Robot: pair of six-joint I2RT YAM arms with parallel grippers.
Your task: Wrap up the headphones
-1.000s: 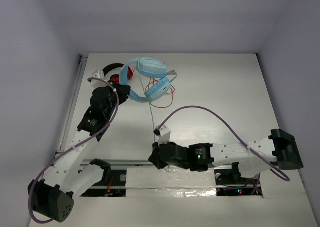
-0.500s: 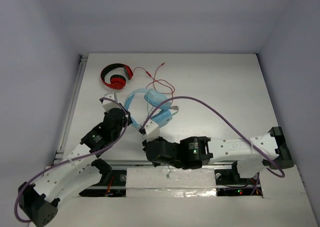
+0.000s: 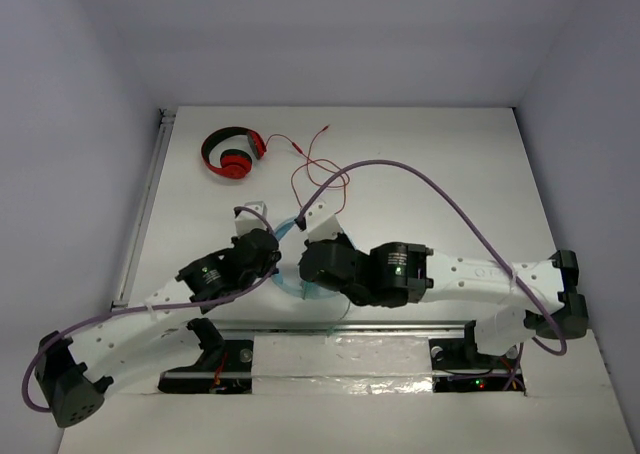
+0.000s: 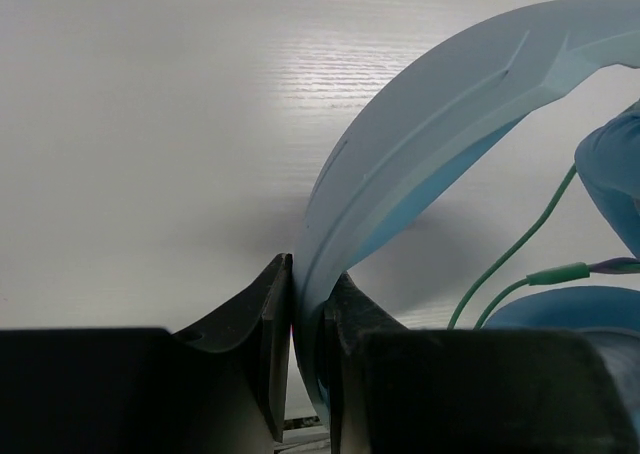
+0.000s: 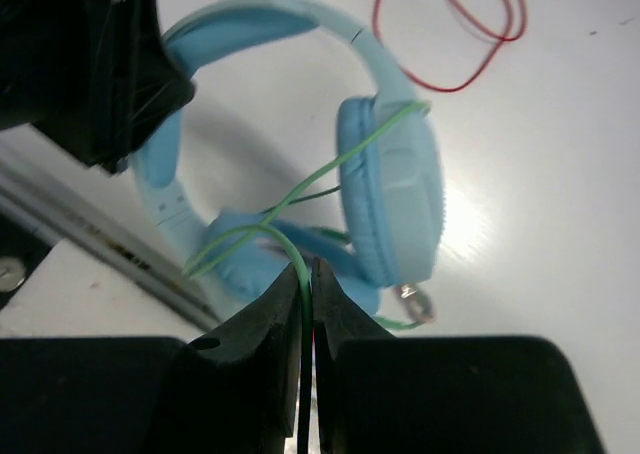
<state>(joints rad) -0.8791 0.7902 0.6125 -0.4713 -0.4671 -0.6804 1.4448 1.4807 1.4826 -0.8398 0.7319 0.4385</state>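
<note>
The light blue headphones lie near the table's front edge; in the top view only slivers of blue show under the two grippers. My left gripper is shut on the wide blue headband, and in the top view it sits at their left side. My right gripper is shut on the thin pale green cable, which loops across both ear cups. In the top view the right gripper is right over the headphones. The cable's metal plug lies by the right cup.
Smaller red-and-black headphones lie at the far left, and their red cable trails toward the table's middle, close behind the blue ones. The table's front edge and metal rail are just below the grippers.
The blue headphones have moved from beside the red ones at the far left to the front edge, held by my left gripper. My right gripper has moved up over them with the cable.
</note>
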